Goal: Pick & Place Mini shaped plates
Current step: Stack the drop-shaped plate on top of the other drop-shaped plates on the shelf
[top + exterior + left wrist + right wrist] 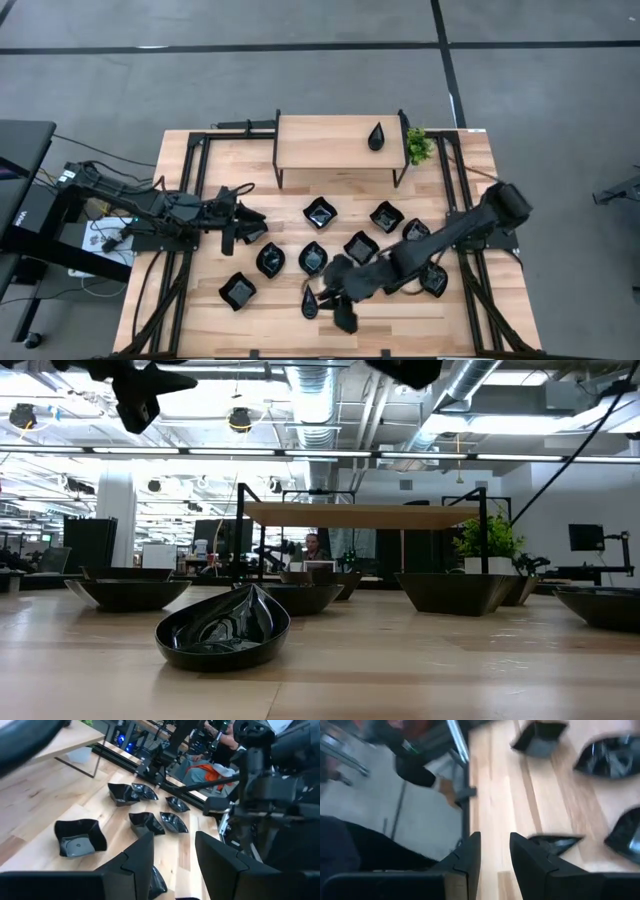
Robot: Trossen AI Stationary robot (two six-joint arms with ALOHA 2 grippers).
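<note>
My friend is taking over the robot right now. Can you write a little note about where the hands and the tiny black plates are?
Left gripper: open, empty, over the table's left side.
Right gripper: open, empty, low near the front edge beside a teardrop plate.
Done: one teardrop plate sits on the small raised shelf.
Left: about ten black plates, like the wavy square one, lie spread on the table.

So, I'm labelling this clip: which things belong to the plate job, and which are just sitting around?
Job:
- mini shaped plates on the table
- teardrop plate on the wooden shelf
- left gripper, right gripper, both empty

Lying about:
- green plant
</note>
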